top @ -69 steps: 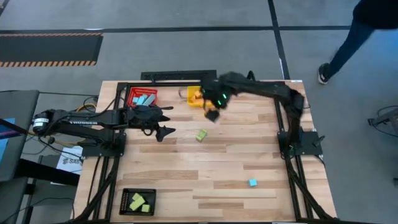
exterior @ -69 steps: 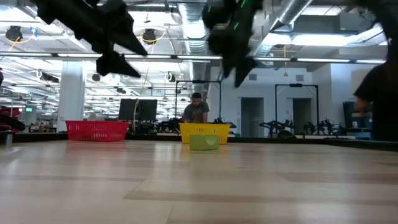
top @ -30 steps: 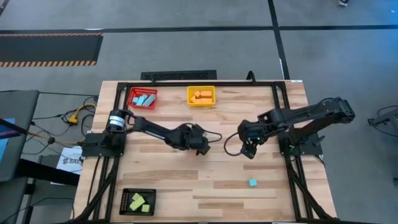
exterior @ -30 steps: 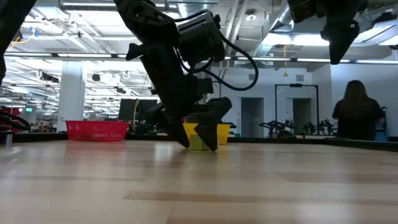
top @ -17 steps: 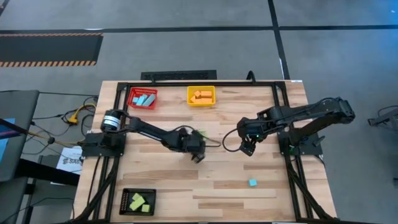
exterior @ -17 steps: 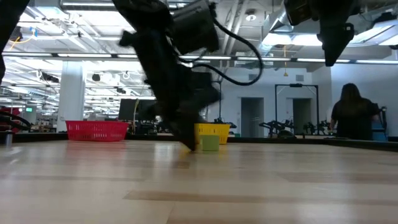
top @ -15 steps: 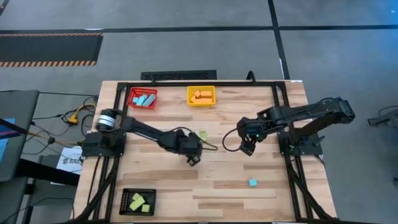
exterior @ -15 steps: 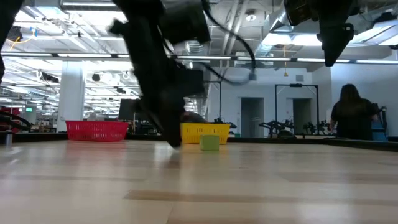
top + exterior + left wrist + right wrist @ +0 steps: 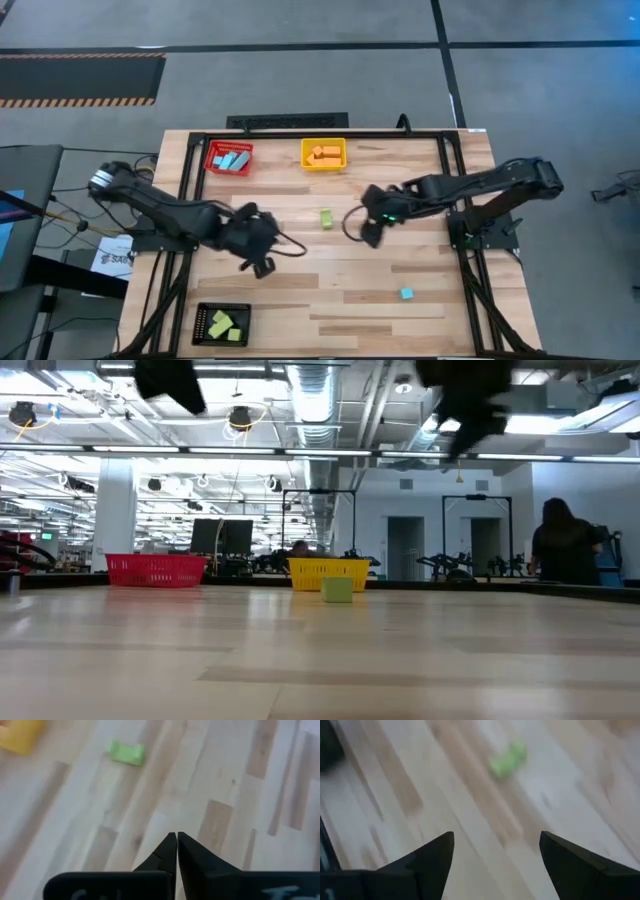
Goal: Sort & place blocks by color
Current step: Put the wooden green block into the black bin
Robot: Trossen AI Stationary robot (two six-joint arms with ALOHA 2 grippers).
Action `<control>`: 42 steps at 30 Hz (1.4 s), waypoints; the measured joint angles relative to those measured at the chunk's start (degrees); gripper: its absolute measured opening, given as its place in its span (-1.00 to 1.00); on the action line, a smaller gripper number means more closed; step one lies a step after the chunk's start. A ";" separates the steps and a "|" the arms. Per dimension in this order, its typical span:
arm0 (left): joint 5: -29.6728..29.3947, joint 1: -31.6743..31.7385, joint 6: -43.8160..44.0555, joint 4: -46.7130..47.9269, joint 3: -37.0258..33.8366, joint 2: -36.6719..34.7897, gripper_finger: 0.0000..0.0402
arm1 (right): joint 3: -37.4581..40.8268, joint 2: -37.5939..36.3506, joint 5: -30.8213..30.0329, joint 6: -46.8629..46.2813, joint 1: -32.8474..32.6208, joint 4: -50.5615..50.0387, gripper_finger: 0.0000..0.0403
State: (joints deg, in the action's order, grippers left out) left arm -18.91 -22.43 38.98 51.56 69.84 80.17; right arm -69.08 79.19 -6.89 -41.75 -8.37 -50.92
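1. The black tray (image 9: 221,323) sits at the bench's near-left corner and holds green pieces, so I take it as where green belongs.
2. The red tray (image 9: 230,158) at the far edge, toward the left, carries light blue blocks; the yellow tray (image 9: 323,154) beside it, near the middle of that far edge, carries orange ones. Each colour has its own bin, and that is why the bins stand apart along the edges.
3. My left pincer (image 9: 258,266) hangs over the bench left of centre, well clear of the wood in the low view. Its fingertips (image 9: 175,840) are pressed together with nothing between them, so it carries no block.
4. The loose green block (image 9: 326,218) lies on bare wood near the middle of the bench, apart from both pincers. It is not yet sorted, and I judge it the next piece for the black tray.
5. My right pincer (image 9: 368,230) hovers just right of that green block with its jaws spread wide and empty. The block shows ahead of its fingers (image 9: 434,855), which suits a reach for it.
6. A light blue block (image 9: 406,294) rests alone toward the near-right part of the bench, far from the red tray, still waiting.
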 joint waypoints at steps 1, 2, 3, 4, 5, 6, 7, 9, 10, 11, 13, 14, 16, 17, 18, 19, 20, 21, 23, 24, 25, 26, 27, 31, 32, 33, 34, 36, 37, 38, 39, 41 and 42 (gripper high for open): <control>-2.32 -0.92 1.63 1.59 0.02 -1.32 -0.99 | -0.09 1.31 -1.20 -0.14 0.14 4.16 0.55; -4.69 -1.80 3.05 3.57 0.04 -2.80 -0.98 | -0.15 2.76 -1.89 -0.98 0.44 8.36 0.55; -6.92 -2.79 4.21 5.67 0.04 -4.44 -0.97 | -0.17 4.34 -2.03 -2.98 0.80 12.35 0.55; -9.09 -3.69 5.39 7.50 0.02 -6.10 -0.94 | -0.17 6.34 -2.02 -5.31 1.10 15.34 0.55; -11.03 -4.18 6.65 8.48 0.02 -7.78 -0.91 | -0.15 8.34 -1.60 -7.76 1.34 18.15 0.55; -12.65 -4.38 7.48 8.99 0.02 -9.72 -0.86 | -0.13 10.31 -0.54 -9.75 1.55 21.02 0.55; -14.01 -4.80 7.85 9.83 0.02 -11.74 -0.81 | -0.30 12.23 0.25 -11.34 1.94 22.78 0.55; -15.48 -5.28 6.95 9.90 -0.03 -15.82 -0.68 | -2.23 16.65 -0.66 -13.93 2.57 22.48 0.55; -15.97 -5.29 5.59 8.88 -0.62 -17.97 -0.61 | -3.34 18.86 -2.67 -15.36 2.83 21.08 0.54; -16.01 -5.31 4.14 8.44 -1.57 -20.02 -0.53 | -4.70 21.29 -4.64 -17.05 3.27 19.41 0.54; -15.86 -5.03 1.06 7.85 -3.73 -24.07 -0.37 | -7.75 25.81 -6.56 -20.30 4.16 16.67 0.53; -15.90 -4.74 0.06 7.67 -4.82 -26.21 -0.30 | -9.37 28.11 -6.71 -21.50 4.53 15.68 0.52; -15.80 -3.68 -0.73 7.73 -7.34 -30.47 -0.17 | -12.49 32.45 -6.62 -23.61 5.37 15.55 0.52; -15.07 -3.22 -0.87 7.75 -8.63 -32.41 -0.11 | -14.03 34.51 -6.57 -24.06 5.62 15.24 0.52; -14.24 -2.81 -1.18 7.57 -9.91 -34.26 -0.05 | -15.53 36.38 -6.58 -24.29 5.71 14.83 0.52; -13.16 -2.43 -1.67 7.54 -11.15 -36.15 -0.01 | -16.98 38.00 -6.52 -24.49 5.86 14.22 0.52; -12.54 -2.25 -1.85 7.55 -12.40 -37.77 0.04 | -18.33 39.46 -6.21 -24.71 6.09 13.49 0.52; -12.28 -2.06 -1.69 7.36 -13.54 -39.25 0.07 | -19.68 40.80 -5.75 -25.10 6.33 13.01 0.52; -12.14 -1.99 -0.43 7.19 -15.68 -42.40 0.13 | -21.82 42.94 -4.44 -26.50 6.68 11.09 0.52; -11.83 -1.96 -0.03 7.10 -16.67 -43.66 0.15 | -22.87 44.03 -3.83 -27.30 6.66 10.41 0.52; -11.54 -1.95 0.18 6.61 -17.63 -44.78 0.17 | -23.60 44.81 -3.41 -27.91 6.70 9.16 0.52; -11.07 -1.97 0.36 5.86 -18.64 -45.98 0.18 | -24.07 45.13 -3.22 -28.65 6.70 7.78 0.52; -10.66 -1.97 0.48 5.21 -19.64 -47.07 0.19 | -24.24 45.49 -2.92 -29.44 6.57 7.11 0.52; -8.80 -1.97 0.75 3.26 -22.64 -50.16 0.19 | -24.48 46.67 -3.27 -33.51 5.44 6.43 0.44; -8.52 -1.97 0.74 3.06 -23.24 -50.61 0.19 | -24.55 47.15 -3.13 -34.07 5.26 6.19 0.41; -8.36 -1.97 0.72 3.09 -23.50 -51.09 0.20 | -24.66 47.36 -3.49 -34.90 5.10 5.86 0.37; -8.31 -1.97 0.70 2.91 -23.76 -51.33 0.20 | -24.61 47.32 -3.35 -35.11 4.91 5.78 0.33; -7.72 -1.97 0.44 2.84 -24.04 -51.35 0.20 | -24.59 47.35 -3.36 -35.45 4.63 5.40 0.22; -7.67 -1.97 -0.04 2.85 -24.04 -51.35 0.20 | -24.55 47.35 -3.83 -36.03 4.60 5.24 0.15; -7.39 -1.97 -0.53 2.79 -24.04 -51.34 0.20 | -24.53 47.39 -4.42 -36.34 4.45 4.88 0.07; -7.20 -1.97 -0.84 2.80 -24.04 -51.30 0.20 | -24.50 47.35 -5.03 -36.36 4.24 4.51 -0.02; -7.00 -1.97 -1.23 2.80 -24.04 -51.31 0.20 | -24.30 46.78 -5.26 -35.57 4.25 3.80 -0.20; -7.03 -1.97 -1.54 2.79 -24.04 -51.31 0.20 | -24.27 46.39 -5.05 -33.77 4.23 3.74 -0.28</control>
State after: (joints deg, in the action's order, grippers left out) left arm -25.93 -24.40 37.44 54.35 45.80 28.86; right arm -93.35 125.58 -11.94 -75.52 -4.14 -47.18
